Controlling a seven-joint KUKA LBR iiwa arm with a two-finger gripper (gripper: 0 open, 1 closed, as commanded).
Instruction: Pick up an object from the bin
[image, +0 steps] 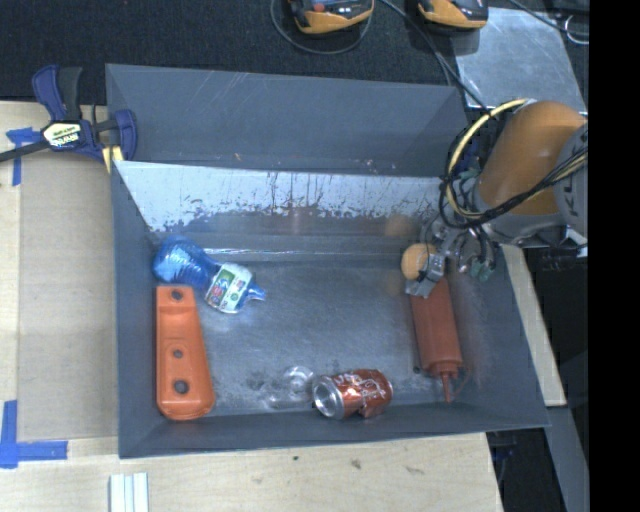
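Here we find the gripper (432, 270) low by the bin's (300, 130) right wall, at the far end of a dark red tube (437, 335) lying along that wall, with a small tan ball (412, 262) just beside it. We cannot tell whether the gripper is released or clenched. A crushed soda can (352, 393) lies at the near edge and an orange block (182, 352) by the left wall.

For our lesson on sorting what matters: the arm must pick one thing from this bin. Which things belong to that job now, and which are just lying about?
Likely in the job: gripper, at the right of the bin; tan ball beside it; dark red tube just below it.

Lying about: orange block, blue bottle at left; crushed can, clear scrap by the near wall.
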